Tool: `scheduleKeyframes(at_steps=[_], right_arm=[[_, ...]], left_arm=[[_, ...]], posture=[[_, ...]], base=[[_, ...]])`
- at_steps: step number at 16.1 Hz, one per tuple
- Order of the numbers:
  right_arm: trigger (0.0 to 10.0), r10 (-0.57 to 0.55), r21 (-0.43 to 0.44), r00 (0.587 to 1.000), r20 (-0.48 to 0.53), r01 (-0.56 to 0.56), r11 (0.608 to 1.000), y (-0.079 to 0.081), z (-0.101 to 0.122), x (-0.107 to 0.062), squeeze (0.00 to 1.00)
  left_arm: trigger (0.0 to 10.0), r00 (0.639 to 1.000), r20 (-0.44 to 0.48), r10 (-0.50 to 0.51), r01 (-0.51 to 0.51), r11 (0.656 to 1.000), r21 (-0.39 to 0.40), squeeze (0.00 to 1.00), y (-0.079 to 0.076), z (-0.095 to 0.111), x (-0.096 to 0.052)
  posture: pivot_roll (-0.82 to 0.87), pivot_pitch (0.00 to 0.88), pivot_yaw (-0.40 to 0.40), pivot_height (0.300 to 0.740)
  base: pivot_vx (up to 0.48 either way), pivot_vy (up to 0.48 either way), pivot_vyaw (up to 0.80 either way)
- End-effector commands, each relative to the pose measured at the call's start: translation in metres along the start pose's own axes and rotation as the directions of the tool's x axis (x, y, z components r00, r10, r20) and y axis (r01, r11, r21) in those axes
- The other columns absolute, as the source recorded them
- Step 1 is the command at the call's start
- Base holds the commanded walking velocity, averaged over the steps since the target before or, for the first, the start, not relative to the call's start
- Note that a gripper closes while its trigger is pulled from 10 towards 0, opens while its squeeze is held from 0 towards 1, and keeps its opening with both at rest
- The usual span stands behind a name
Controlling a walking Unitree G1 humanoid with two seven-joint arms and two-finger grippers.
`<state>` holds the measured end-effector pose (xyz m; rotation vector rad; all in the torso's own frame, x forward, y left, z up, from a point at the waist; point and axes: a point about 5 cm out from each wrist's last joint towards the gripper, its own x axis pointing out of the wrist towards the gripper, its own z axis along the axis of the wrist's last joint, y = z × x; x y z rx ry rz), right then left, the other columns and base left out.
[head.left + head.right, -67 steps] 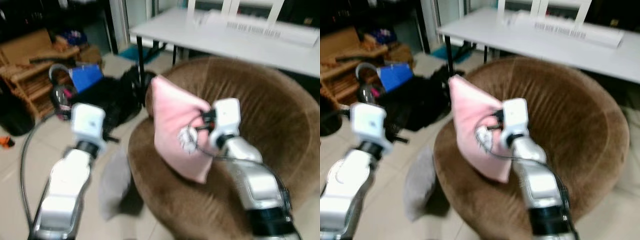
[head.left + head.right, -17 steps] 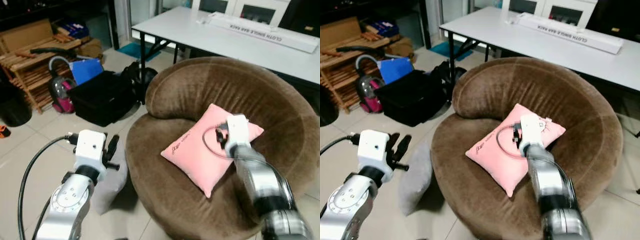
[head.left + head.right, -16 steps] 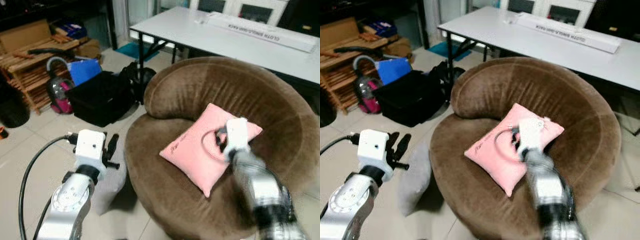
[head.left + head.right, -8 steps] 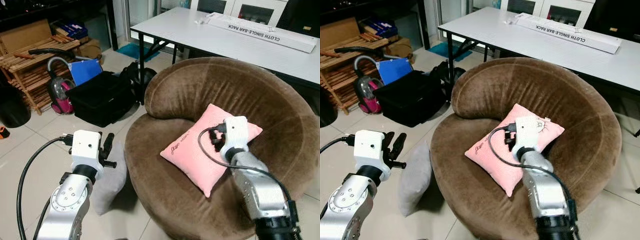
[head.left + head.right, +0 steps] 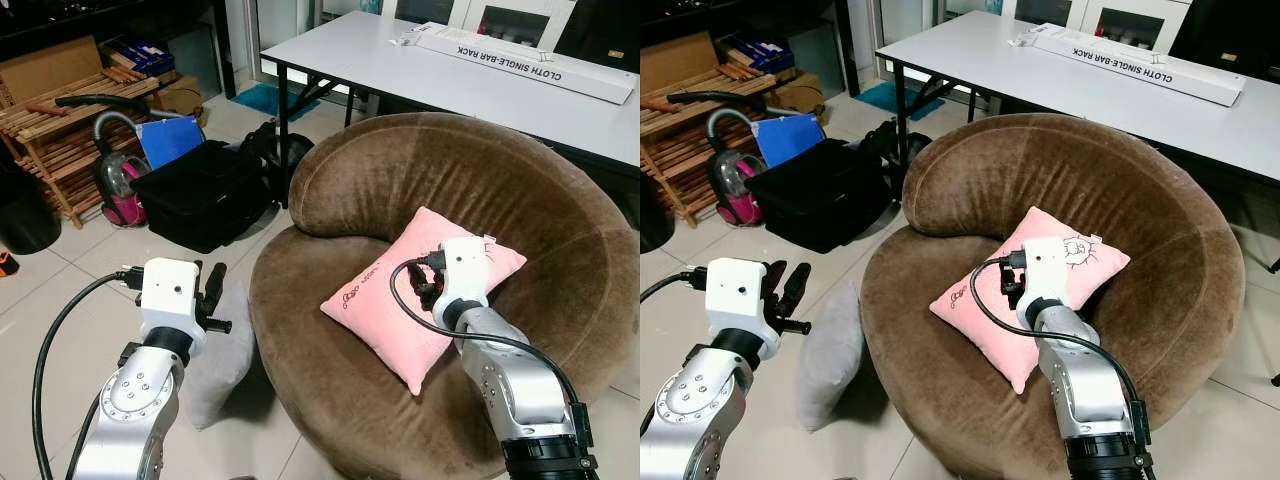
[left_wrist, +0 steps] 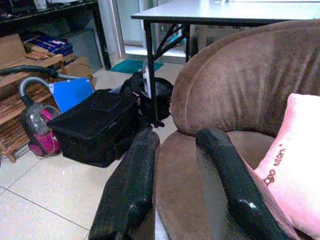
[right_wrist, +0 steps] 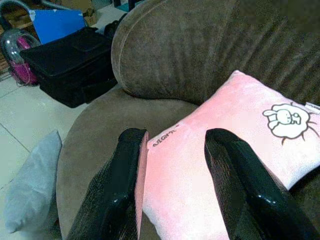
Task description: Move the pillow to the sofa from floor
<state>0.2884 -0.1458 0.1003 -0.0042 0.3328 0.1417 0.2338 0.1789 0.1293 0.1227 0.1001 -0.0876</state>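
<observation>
Pink pillow (image 5: 420, 296) lay on the brown sofa (image 5: 520, 190) seat, centre right of frame; right gripper (image 7: 175, 165) hovered above it, fingers spread wide, empty. Left gripper (image 6: 177, 165) lower left, also spread, empty; grey pillow (image 5: 222, 362) on floor (image 5: 60, 290) beside the sofa.

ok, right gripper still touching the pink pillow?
Cannot tell. In the right wrist view the right gripper has open jaws over the pink pillow; neither contact nor gap shows plainly.

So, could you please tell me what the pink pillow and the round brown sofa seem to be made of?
The pink pillow looks like soft plush fabric: matte, puffy, with a printed sheep and script. The round brown sofa appears to be short-pile velvet or suede-like upholstery; brushed streaks shade its backrest. Neither can be confirmed by look alone.
</observation>
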Motion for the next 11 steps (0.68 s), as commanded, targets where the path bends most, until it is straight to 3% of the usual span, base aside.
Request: scheduleKeyframes(at_steps=[1, 9, 11], right_arm=[[10.0, -0.005, 0.013, 1.000, 0.008, 0.005, 1.000, 0.0000, 0.0035, -0.0025, 0.00], [10.0, -0.008, 0.022, 1.000, 0.000, 0.008, 1.000, 0.0025, 0.0017, -0.0026, 0.00], [10.0, -0.007, 0.021, 1.000, -0.001, 0.007, 1.000, 0.0025, 0.0020, -0.0022, 0.00]], left_arm=[[10.0, 1.000, 0.021, -0.004, 0.004, 1.000, 0.003, 0.00, -0.0004, 0.0040, 0.0030], [10.0, 0.999, 0.031, -0.018, 0.017, 1.000, 0.009, 0.00, 0.0008, 0.0061, 0.0041], [10.0, 0.999, 0.031, -0.019, 0.018, 1.000, 0.010, 0.00, 0.0009, 0.0063, 0.0044]], posture=[[0.11, 0.000, -0.021, 0.740], [0.11, 0.000, -0.015, 0.740], [0.11, 0.000, -0.015, 0.740]], base=[[0.000, 0.000, 0.00], [0.000, 0.000, 0.00], [-0.242, 0.000, 0.00]])
